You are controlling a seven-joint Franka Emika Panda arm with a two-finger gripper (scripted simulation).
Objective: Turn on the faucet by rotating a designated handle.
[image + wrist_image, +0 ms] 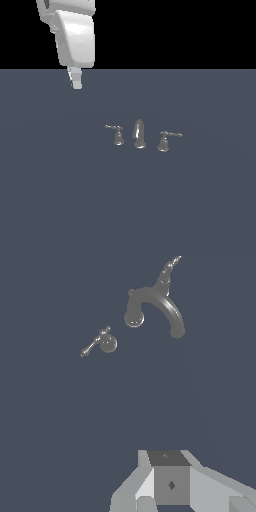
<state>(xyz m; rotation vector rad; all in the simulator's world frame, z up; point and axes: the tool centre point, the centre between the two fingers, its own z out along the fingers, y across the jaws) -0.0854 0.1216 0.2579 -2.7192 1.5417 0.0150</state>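
Observation:
The chrome faucet stands on the grey floor in the middle of the exterior view, with its curved spout (139, 134) upright. The handle (117, 134), a thin lever on a narrow base, is on the exterior view's left of the spout. The twin handle (165, 140), with a wider base, is on the right. My gripper (76, 80) hangs well above and to the left of the handle, apart from everything. Its fingers look pressed together and hold nothing. The wrist view shows the handle (102, 342), the spout (156, 306) and my gripper (167, 461) far from both.
The flat dark grey floor (60, 200) spreads around the faucet on all sides. The twin handle shows partly at the wrist view's edge (167, 273). No other objects are in view.

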